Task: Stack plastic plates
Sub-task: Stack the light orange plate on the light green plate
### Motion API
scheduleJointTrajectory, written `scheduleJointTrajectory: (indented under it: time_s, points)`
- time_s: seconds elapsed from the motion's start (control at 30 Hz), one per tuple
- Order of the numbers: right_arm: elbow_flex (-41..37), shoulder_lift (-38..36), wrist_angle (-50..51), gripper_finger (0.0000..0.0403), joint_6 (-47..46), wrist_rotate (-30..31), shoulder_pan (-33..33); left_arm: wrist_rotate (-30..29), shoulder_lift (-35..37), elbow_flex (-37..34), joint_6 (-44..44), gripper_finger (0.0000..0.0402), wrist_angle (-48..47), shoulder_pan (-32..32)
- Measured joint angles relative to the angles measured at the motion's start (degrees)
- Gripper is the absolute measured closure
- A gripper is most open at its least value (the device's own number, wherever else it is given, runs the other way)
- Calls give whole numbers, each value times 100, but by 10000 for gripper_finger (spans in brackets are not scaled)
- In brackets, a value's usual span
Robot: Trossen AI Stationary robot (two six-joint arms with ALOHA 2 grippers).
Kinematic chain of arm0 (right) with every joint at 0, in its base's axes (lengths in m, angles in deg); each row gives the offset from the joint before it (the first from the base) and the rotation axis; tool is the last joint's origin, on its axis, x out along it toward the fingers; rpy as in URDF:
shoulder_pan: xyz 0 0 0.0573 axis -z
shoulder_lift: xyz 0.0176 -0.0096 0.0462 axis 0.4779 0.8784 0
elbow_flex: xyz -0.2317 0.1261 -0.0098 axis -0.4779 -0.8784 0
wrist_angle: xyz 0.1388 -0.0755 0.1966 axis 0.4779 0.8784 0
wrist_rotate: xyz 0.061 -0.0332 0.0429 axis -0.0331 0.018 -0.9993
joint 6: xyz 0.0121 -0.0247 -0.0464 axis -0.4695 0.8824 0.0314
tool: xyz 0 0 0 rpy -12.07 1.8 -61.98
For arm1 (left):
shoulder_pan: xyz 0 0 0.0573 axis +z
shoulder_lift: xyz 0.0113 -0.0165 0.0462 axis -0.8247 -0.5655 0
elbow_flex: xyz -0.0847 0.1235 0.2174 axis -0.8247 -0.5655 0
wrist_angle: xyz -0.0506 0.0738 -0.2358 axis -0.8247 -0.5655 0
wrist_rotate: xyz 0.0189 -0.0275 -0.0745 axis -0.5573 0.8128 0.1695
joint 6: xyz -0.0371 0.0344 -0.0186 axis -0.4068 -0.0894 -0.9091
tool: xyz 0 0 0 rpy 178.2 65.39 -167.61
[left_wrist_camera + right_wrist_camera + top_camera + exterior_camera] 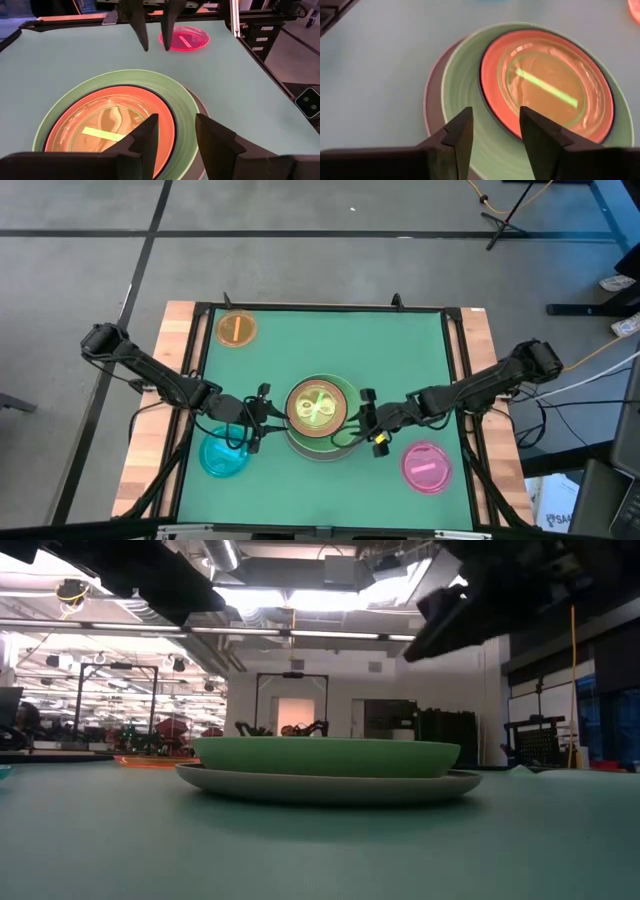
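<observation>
A stack of plates (320, 412) stands at the table's middle. A grey-white plate (325, 786) is at the bottom. On it lie a light green plate (185, 107), a dark green one, a salmon one (495, 90) and a small translucent green one (112, 122). A small orange plate (236, 329) lies far left, a cyan one (224, 455) near left and a pink one (427, 466) near right. My left gripper (264, 417) is open and empty at the stack's left rim, also shown in its wrist view (175, 135). My right gripper (367, 420) is open and empty at the stack's right rim, also shown in its wrist view (495, 127).
The green mat (330, 350) is bordered by a black frame and wooden side strips (150, 430). The far middle and far right of the mat hold no objects. The pink plate also shows beyond my right gripper's fingers in the left wrist view (184, 38).
</observation>
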Motion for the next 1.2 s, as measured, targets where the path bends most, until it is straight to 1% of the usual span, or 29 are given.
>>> scheduleJointTrajectory:
  time_s: [0.2,0.33,0.4,0.5,0.67,0.73,0.9,1.0,1.2]
  points:
    - [-659,-422,-395,251,-320,22,0,-93,0,0,11,278,93,120]
    - [-1071,-732,-675,251,-441,59,-2,-529,0,2,11,278,168,361]
    - [-1213,-871,-721,251,-540,133,0,-766,0,94,11,278,-28,553]
    - [-1356,-1011,-724,251,-629,209,0,-975,0,326,10,278,-506,882]
    - [-1405,-1045,-726,251,-732,369,0,-1261,0,712,-34,278,-1845,1561]
    - [-1405,-1045,-738,251,-741,425,0,-1368,0,737,-39,278,-2303,1889]
    - [-1405,-1043,-736,251,-743,600,0,-1409,-32,734,-54,278,-3424,2783]
    - [-1405,-1043,-727,251,-743,624,2,-1405,-123,730,-56,278,-3824,3201]
    - [-1405,-1040,-725,251,-749,637,6,-1358,-492,730,-150,278,-4077,3800]
